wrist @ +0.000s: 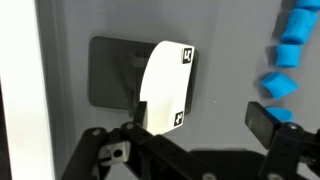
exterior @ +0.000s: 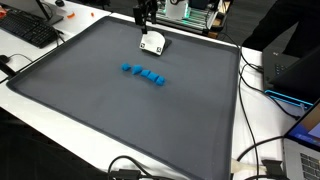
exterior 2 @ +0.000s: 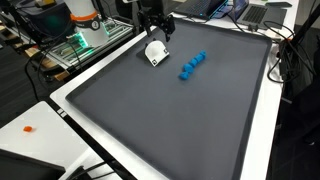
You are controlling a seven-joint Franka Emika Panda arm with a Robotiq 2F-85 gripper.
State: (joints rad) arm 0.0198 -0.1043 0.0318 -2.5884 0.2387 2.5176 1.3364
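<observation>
Nearest the camera in an exterior view, a short row of small blue plastic-looking blocks (exterior: 143,75) is lying about mid-way across the dark grey matted surface (exterior: 90,110). Just past them, a white curved piece with little black square markers (exterior: 152,43) is sitting near the far edge. The black claw (exterior: 147,24) is hanging right over it. The wrist view is showing its jaws spread wide, gripping nothing.

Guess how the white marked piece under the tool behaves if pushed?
Probably light: the white piece looks thin. Its curved edge may let the tool slip off. On the flat grey mat it likely slides, not rolls.
</observation>
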